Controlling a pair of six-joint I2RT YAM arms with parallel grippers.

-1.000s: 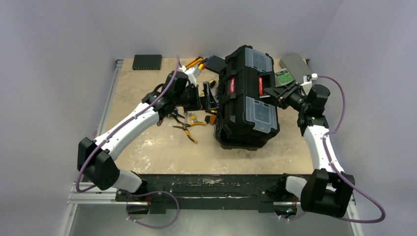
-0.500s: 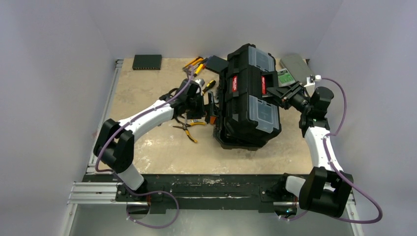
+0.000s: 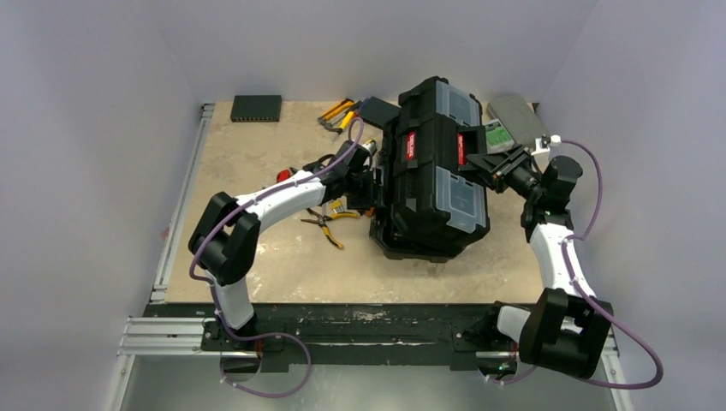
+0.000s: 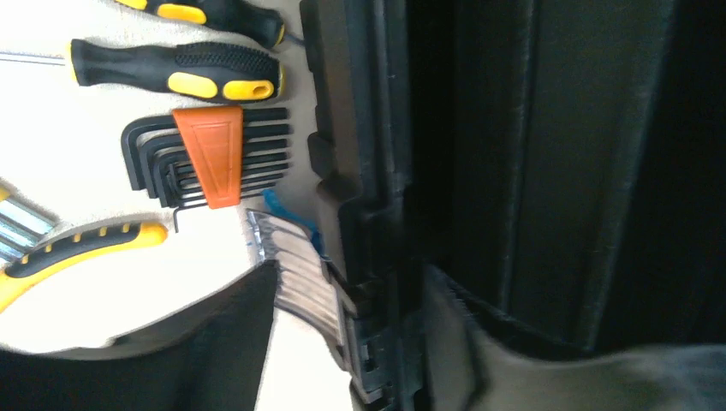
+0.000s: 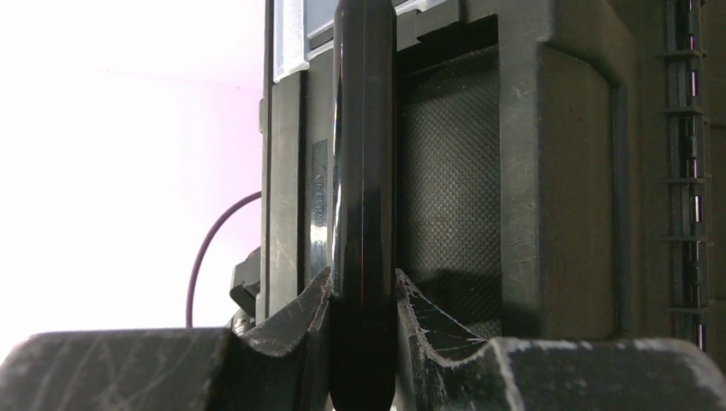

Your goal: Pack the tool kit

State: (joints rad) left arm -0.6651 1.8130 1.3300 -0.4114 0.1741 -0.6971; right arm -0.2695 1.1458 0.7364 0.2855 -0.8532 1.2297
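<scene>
Nearest me, the left arm had tucked its elbow in toward 2 o'clock and stretched its wrist across the tabletop, past the pliers. The left fingers, wide apart a second before, had drawn partly in and now straddled the toolbox rim on its 9 o'clock side, one outside the wall, the other over the dark inside. They were still spread, and I could not tell whether they touched it. Hex keys and a screwdriver lay just beside that wall.

The toolbox sat at about 2 o'clock on the tabletop. On its 3 o'clock side the right fingers had not budged, pinching the handle; the lid seemed tipped a little further.

Beyond lay more screwdrivers at 12 o'clock, a flat box at 11 and a grey case at 1.

To me this looked like bracing the box open. Every tool I could see was still outside, so the packing had barely begun.
</scene>
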